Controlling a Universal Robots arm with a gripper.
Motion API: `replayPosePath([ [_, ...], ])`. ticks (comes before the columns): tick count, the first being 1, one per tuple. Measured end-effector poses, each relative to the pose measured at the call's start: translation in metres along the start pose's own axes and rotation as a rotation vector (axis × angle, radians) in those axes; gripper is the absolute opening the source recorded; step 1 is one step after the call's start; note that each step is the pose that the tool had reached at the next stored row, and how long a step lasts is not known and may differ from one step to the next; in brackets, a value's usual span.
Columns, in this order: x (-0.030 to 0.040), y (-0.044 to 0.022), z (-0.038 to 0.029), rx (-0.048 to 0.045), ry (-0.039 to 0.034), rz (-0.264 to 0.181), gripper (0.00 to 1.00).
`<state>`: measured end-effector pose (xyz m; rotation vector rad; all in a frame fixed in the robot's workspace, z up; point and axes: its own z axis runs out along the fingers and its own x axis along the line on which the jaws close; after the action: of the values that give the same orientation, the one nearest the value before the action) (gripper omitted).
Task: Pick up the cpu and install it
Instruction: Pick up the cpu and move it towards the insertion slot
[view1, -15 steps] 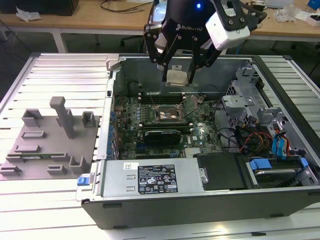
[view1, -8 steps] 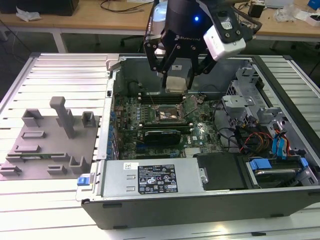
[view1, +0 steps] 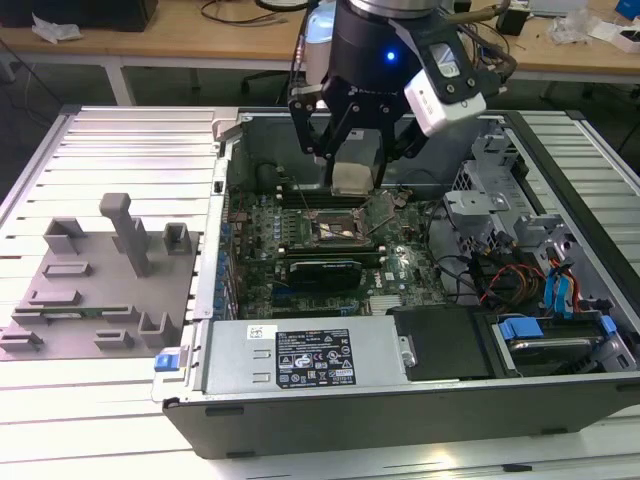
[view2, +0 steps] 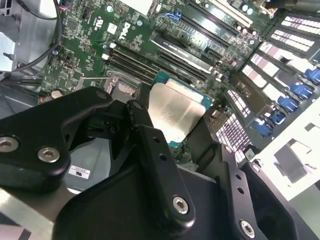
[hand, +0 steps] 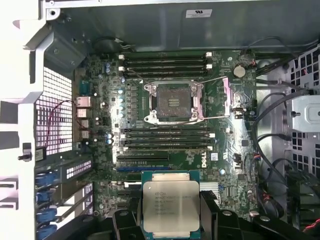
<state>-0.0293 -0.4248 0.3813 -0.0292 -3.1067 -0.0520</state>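
Tool (view1: 351, 168) clamped on the cpu (hand: 171, 205), held above the motherboard (hand: 235, 145); socket (hand: 172, 102) open and empty, installation not yet done.

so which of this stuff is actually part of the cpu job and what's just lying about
In the job: cpu, held in the gripper; empty socket on the motherboard.
Just lying about: grey tray of holders, power supply, drive bay, cables.
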Motion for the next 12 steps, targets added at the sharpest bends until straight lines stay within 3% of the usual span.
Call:
replayPosePath([
  [9, -0.0005, -0.0006, 0.0188, 0.0009, -0.0074, -0.012, 0.55],
  [12, -0.0006, -0.001, 0.029, 0.0009, -0.0078, -0.015, 0.55],
])
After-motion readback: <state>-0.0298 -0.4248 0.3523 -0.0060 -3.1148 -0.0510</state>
